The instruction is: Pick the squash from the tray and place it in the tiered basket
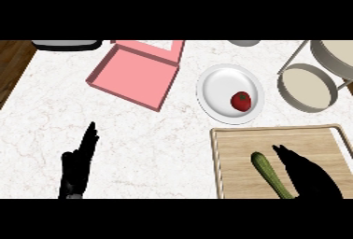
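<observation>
A long green squash (pixel 270 173) lies on the wooden tray (pixel 234 154) at the lower right, running diagonally from upper left to lower right. My right hand (pixel 307 172) hovers over the tray just right of the squash, fingers straight and pointing up-left, not closed on anything. The tiered basket (pixel 309 87), with a round beige bowl in a grey frame, stands at the upper right. My left hand (pixel 77 165) rests open at the lower left over the counter, fingers up.
A white plate (pixel 221 84) holding a red tomato (pixel 241 101) sits behind the tray, left of the basket. A pink open box (pixel 134 77) lies at upper centre-left. A dark pot (pixel 66 45) shows at the top left, a grey object (pixel 244 43) at top.
</observation>
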